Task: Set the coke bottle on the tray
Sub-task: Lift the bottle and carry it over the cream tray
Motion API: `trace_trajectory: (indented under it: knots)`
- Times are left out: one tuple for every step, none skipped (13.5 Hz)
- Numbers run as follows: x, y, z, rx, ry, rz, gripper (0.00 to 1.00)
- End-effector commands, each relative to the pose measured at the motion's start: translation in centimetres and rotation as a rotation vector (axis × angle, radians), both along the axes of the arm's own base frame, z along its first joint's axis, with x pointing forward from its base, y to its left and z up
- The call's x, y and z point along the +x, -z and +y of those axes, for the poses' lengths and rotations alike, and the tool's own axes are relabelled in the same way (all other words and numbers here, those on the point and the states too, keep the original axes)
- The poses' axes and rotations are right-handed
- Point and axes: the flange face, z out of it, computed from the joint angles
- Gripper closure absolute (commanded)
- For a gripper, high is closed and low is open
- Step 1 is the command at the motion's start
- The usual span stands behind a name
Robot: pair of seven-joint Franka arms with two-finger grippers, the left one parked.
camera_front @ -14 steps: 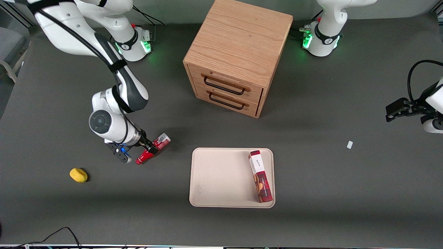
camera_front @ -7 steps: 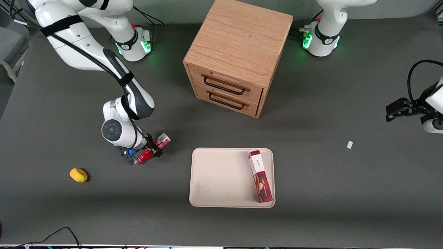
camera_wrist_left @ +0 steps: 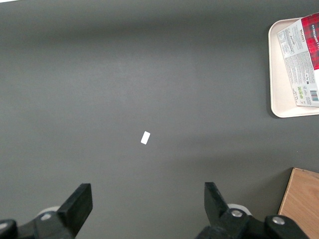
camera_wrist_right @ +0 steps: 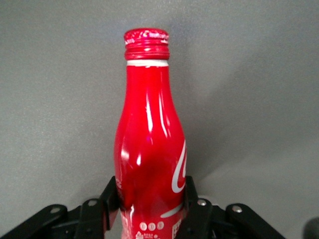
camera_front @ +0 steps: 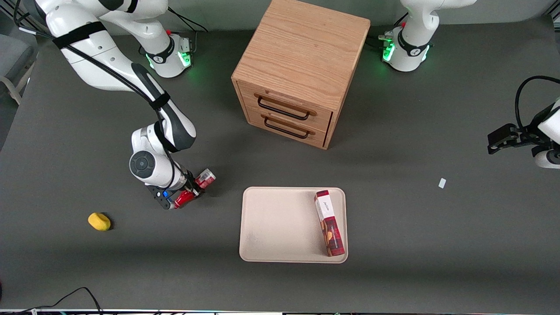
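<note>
The coke bottle (camera_front: 200, 183) is slim and red with white lettering. It lies flat, silver base end toward the cabinet and red cap toward the front camera. My right gripper (camera_front: 190, 190) is shut on it, with the fingers (camera_wrist_right: 110, 195) pressed against both sides of the lower body (camera_wrist_right: 149, 149). The bottle still rests on the table. The beige tray (camera_front: 280, 225) lies beside it, toward the parked arm's end, a short gap away. Its corner also shows in the left wrist view (camera_wrist_left: 279, 74).
A red-and-white box (camera_front: 329, 223) lies on the tray along its edge nearest the parked arm, also in the left wrist view (camera_wrist_left: 301, 59). A wooden two-drawer cabinet (camera_front: 302, 70) stands farther from the camera. There is also a yellow lump (camera_front: 99, 221) and a white scrap (camera_front: 442, 183).
My right gripper moved down over the bottle's middle and closed on it. The bottle stayed where it was. Tray and box did not move.
</note>
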Motion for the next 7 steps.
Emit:
trace_trajectory:
  knots:
    - [1.4, -2.5, 0.6, -0.005, 0.003, -0.051, 1.00]
    - [2.3, -4.6, 0.7, -0.011, -0.010, -0.063, 1.00]
    - [3.4, -6.9, 0.9, -0.027, -0.026, -0.068, 1.00]
    - [3.9, -9.3, 2.7, -0.030, -0.062, -0.069, 1.00]
    - [4.5, -11.9, 4.3, -0.041, -0.106, -0.093, 1.00]
    - [5.2, -14.3, 5.1, -0.069, -0.156, -0.120, 1.00]
    - [5.6, -16.9, 7.1, -0.079, -0.239, -0.145, 1.00]
